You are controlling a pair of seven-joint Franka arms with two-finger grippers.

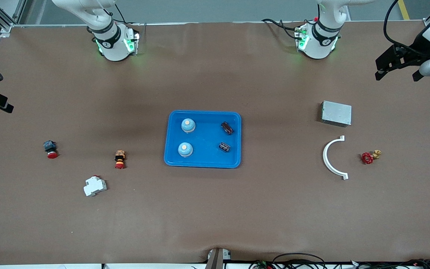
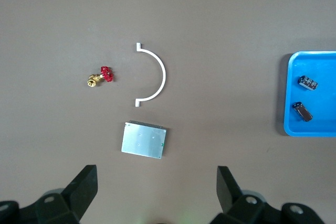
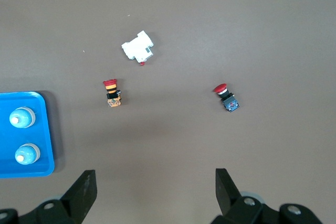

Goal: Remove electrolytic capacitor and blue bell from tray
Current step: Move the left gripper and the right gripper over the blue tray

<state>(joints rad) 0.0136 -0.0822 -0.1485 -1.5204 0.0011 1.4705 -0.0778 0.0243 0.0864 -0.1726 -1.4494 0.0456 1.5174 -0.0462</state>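
2 domed bells (image 1: 187,125) in glossy tray (image 1: 202,162)

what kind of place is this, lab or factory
Probably a robotics lab bench: a paper-covered table, a blue tray holding bells and capacitors, and scattered industrial parts such as a red-handled valve.

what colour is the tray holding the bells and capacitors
Bright blue tray, clearest in the front view.

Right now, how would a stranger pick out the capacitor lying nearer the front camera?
Find the blue tray mid-table. Two blue bells sit toward the right arm's end, two dark capacitors toward the left arm's. This capacitor lies nearer the camera than its twin.
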